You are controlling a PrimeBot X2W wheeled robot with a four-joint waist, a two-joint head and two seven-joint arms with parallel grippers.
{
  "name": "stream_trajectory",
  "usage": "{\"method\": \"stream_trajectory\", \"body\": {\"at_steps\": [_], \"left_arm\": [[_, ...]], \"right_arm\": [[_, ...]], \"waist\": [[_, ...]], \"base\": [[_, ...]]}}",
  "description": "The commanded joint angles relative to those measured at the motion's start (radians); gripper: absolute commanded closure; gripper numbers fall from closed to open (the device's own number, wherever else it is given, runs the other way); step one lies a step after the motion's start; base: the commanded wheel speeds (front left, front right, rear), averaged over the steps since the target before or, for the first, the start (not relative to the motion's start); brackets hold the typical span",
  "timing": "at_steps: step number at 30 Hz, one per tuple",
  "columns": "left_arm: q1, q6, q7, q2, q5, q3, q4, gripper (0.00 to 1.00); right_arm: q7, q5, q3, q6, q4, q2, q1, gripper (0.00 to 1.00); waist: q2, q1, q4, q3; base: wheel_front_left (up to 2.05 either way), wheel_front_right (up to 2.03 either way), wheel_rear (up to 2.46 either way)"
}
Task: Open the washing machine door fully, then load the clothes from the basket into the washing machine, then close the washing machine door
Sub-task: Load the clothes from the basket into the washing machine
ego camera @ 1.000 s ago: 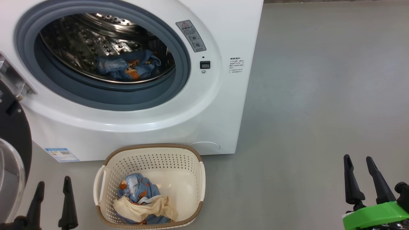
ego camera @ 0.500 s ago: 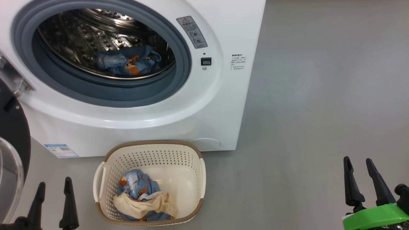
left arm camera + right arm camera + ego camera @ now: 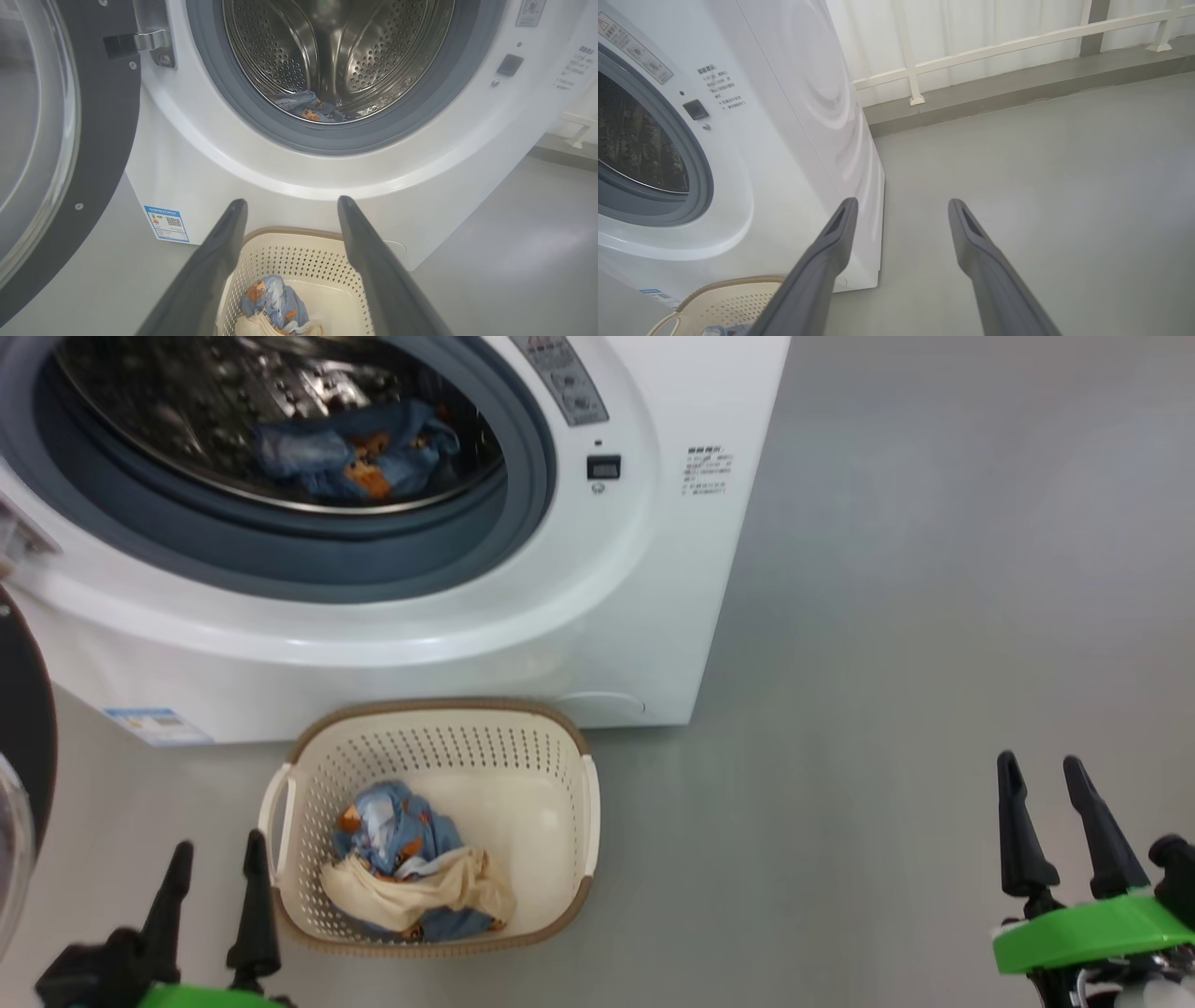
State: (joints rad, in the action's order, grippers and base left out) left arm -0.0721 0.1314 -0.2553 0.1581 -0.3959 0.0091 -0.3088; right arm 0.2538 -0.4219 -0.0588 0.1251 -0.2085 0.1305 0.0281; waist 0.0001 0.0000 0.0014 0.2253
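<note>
**Head view.** White front-loading washing machine [image 3: 653, 616], steel drum exposed. Its round, black-rimmed glass door [image 3: 21, 728] is swung wide at the left edge. One light blue bear-print garment [image 3: 355, 457] lies in the drum. The small cream perforated plastic basket [image 3: 560, 803] sits on the grey floor [image 3: 887, 663] close against the machine front; whether they touch, I cannot tell. Inside are the remaining clothes [image 3: 411, 882], a blue bear-print bundle with a cream-beige piece draped over it. Left hand [image 3: 217, 842]: fingers apart, empty, just beside the basket's white side handle. Right hand [image 3: 1038, 761]: fingers apart, empty, well apart from the basket over bare floor.

**Left wrist view.** The spread fingers frame the basket and the bundle below, with the open drum above.

**Right wrist view.** The fingers are spread over floor. The machine's side and a corner of the basket show at lower left.

**Handling.** The clothes look light, soft and limp, so they will likely sag and trail when lifted. The best hold is probably the bunched crest where beige folds over blue, pinched deep enough to catch both. A hanging hem could snag on the brown rim or the grey rubber ring.

**Change from a second ago.**
- The machine sits higher in the head view, which is the camera tipping down and not the things moving.
- Measured against the basket, the left hand stands closer to the handle.
- The clothes lie as before.
</note>
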Motion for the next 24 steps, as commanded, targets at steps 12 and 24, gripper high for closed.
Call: {"method": "stream_trajectory", "body": {"at_steps": [12,24], "left_arm": [[-0.212,-0.001,-0.006,0.045,-0.034,-0.077,-0.163,0.0],[-0.425,-0.001,-0.006,0.091,-0.073,-0.239,-0.408,0.0]], "right_arm": [[0.008,0.035,0.049,0.006,0.029,0.005,0.121,0.0],[0.008,0.053,0.07,0.006,0.042,-0.008,0.218,0.0]], "waist": [[-0.0001,0.0,0.011,0.192],[-0.0001,0.0,-0.007,0.353]], "base": [[0.0,0.0,0.0],[0.0,0.0,0.0]]}}
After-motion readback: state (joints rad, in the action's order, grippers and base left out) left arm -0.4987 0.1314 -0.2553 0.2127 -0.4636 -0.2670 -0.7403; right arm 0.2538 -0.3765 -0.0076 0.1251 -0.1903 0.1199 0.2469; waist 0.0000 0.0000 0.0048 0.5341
